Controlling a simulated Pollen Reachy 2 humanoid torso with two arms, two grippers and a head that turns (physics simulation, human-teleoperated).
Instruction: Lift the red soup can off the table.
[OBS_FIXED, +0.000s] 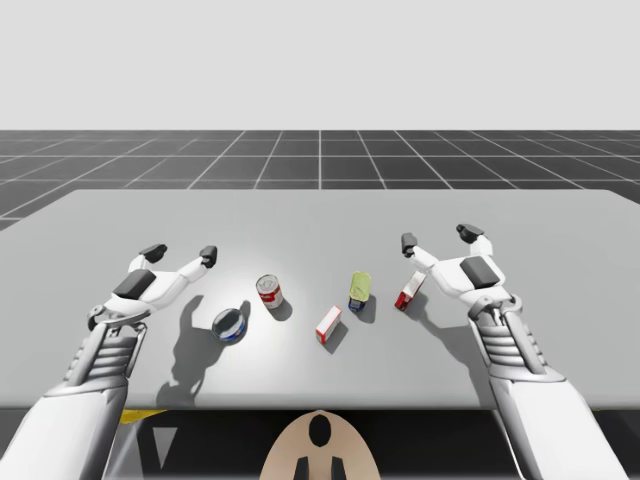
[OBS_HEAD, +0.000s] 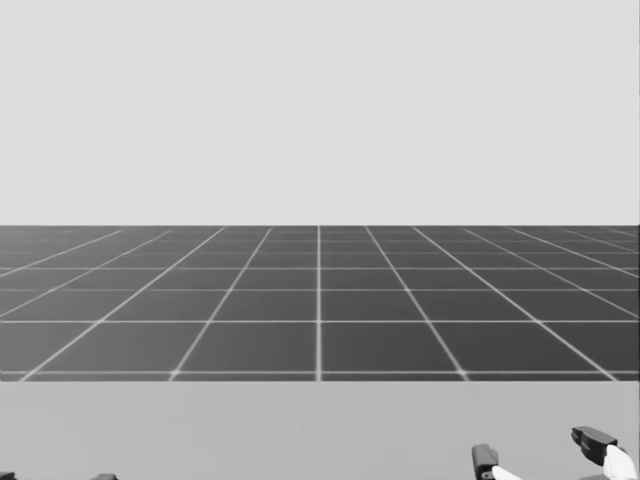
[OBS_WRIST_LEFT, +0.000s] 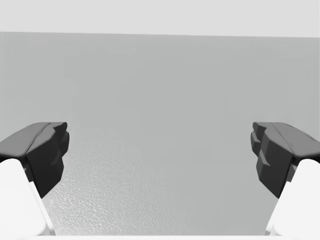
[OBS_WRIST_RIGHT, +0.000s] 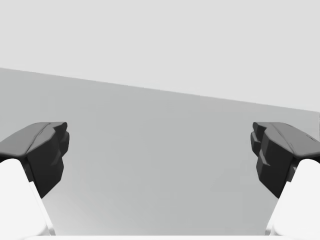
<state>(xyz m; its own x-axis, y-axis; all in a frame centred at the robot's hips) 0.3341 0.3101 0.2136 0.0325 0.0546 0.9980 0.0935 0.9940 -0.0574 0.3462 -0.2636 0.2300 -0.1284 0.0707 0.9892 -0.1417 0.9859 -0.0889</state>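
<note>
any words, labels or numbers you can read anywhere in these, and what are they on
No text can be read here.
red soup can: label print too small to read.
blue can: print too small to read.
red and white box: print too small to read.
green container: print too small to read.
red box: print too small to read.
table: no writing on its surface.
</note>
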